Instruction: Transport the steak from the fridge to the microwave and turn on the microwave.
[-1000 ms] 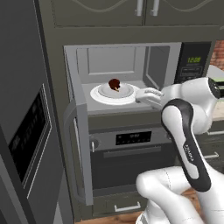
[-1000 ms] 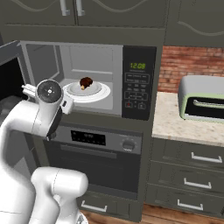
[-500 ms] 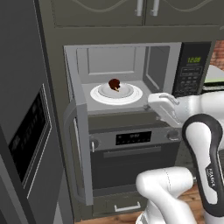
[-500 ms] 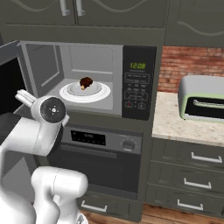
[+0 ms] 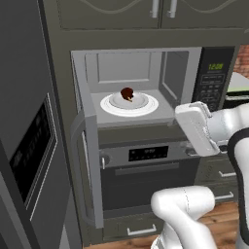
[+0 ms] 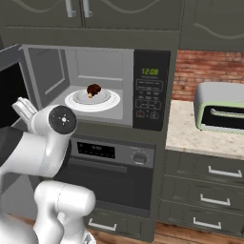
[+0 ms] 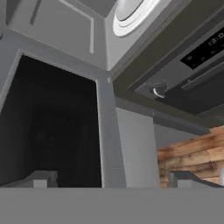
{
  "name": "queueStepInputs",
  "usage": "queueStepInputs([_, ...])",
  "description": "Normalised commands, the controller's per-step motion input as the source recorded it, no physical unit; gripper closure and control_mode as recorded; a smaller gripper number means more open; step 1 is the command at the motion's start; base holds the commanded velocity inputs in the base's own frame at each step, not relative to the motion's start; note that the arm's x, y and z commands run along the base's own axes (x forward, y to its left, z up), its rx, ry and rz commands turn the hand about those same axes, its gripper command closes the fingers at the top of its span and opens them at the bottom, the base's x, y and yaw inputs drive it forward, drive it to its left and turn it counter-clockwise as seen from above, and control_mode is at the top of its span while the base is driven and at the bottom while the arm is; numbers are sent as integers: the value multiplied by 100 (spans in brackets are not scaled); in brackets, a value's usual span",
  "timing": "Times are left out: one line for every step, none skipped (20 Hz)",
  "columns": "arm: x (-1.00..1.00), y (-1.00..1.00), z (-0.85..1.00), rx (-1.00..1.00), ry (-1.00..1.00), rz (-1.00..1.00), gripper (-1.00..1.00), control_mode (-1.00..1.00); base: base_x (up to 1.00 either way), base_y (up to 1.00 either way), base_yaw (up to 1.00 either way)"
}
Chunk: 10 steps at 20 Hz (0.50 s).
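On the far left stands the tall grey fridge (image 5: 29, 146), with a dark panel set in its front. Next to it the built-in microwave (image 5: 133, 87) is open, its silver-framed dark-window door (image 5: 90, 165) swung out to the left. Inside the grey cavity the small dark reddish-brown lumpy steak (image 5: 127, 93) sits on the middle of the white round turntable (image 5: 146, 104). Below is the dark oven (image 5: 146, 165) with a silver control strip. My pincer (image 7: 113, 180) is outside the cavity, in front of the open door; its two light grey fingertips (image 7: 41, 179) stand well apart with nothing between them, the door's black window and the plank floor beyond. To the right of the cavity is the black keypad panel (image 6: 150, 90) with green digits. Farther right, a small silver toaster oven (image 6: 221, 107) rests on the pale speckled counter (image 6: 190, 136) before a red brick wall (image 6: 205, 71).
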Motion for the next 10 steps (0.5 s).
queueStepInputs([-51,5,0,13,24,0,-100,-100,0,0,0])
queueStepInputs([-49,11,0,11,19,0,-100,-100,0,0,0])
queueStepInputs([-49,15,-1,11,13,0,-100,-100,0,0,0])
queueStepInputs([-48,17,-3,10,8,0,-100,-100,0,0,0])
queueStepInputs([-46,18,-3,11,4,0,-100,-100,0,0,0])
queueStepInputs([-48,17,-2,11,0,0,-100,-100,0,0,0])
queueStepInputs([-50,16,0,11,0,0,-100,-100,0,0,0])
queueStepInputs([-50,17,0,11,0,0,-100,-100,0,0,0])
queueStepInputs([-52,19,-1,9,0,0,-100,-100,0,0,0])
queueStepInputs([-52,22,-2,8,0,0,-100,-100,0,0,0])
